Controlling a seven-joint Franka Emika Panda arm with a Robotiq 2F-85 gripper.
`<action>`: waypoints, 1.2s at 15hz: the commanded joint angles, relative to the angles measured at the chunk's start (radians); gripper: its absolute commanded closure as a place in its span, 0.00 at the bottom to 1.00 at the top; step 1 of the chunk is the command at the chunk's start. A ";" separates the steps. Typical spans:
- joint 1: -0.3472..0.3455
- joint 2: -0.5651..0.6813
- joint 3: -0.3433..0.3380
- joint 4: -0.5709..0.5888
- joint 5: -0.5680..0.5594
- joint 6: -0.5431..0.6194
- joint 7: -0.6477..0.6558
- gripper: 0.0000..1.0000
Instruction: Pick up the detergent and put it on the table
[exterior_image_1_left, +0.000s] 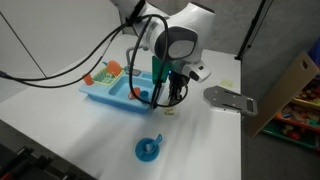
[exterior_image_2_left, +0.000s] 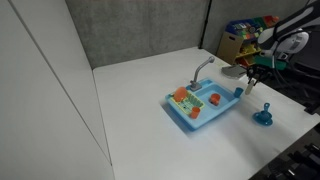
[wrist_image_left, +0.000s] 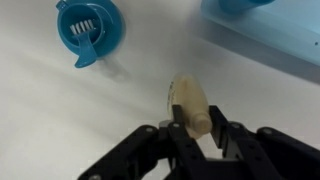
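The detergent (wrist_image_left: 190, 100) is a small pale cream bottle-shaped toy piece. In the wrist view it sits between my gripper's (wrist_image_left: 196, 128) black fingers, which are shut on it, well above the white table (wrist_image_left: 60, 120). In an exterior view my gripper (exterior_image_1_left: 168, 98) hangs over the table (exterior_image_1_left: 80, 140) just beside the blue toy sink (exterior_image_1_left: 112, 95). In an exterior view the gripper (exterior_image_2_left: 249, 88) is to the right of the sink (exterior_image_2_left: 205, 108); the detergent can be seen there.
A blue round cup-like thing (exterior_image_1_left: 148, 149) stands on the table near the gripper; it also shows in the wrist view (wrist_image_left: 88, 25) and an exterior view (exterior_image_2_left: 265, 116). Orange pieces (exterior_image_1_left: 112, 68) lie in the sink. A grey flat tool (exterior_image_1_left: 228, 98) and a cardboard box (exterior_image_1_left: 290, 95) are beyond.
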 joint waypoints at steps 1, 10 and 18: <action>-0.003 0.065 -0.005 0.058 0.024 0.037 0.042 0.92; -0.016 0.186 0.003 0.140 0.034 0.103 0.071 0.92; -0.030 0.212 0.005 0.172 0.042 0.085 0.062 0.37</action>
